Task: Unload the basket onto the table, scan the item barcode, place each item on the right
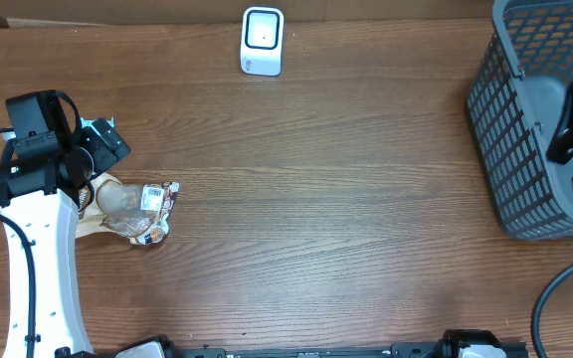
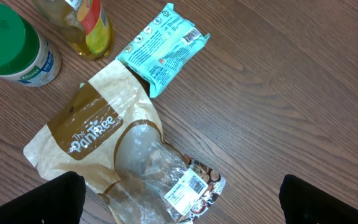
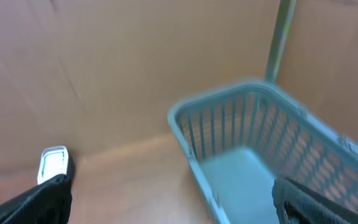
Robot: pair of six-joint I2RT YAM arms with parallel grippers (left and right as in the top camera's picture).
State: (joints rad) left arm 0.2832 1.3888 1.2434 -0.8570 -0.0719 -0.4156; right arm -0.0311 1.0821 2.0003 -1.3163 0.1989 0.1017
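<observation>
On the desk, the basket stood at the right, and the snack bag lay at the left under my left gripper, jaws wide and empty. The right gripper was likewise. I judged it the pickup step: grasp the bag, then carry it to the far scanner, barcode label facing it.

i see a matt wood-grain table, a tan paper-look bag, partly glossy clear plastic, and a grey plastic mesh basket.
</observation>
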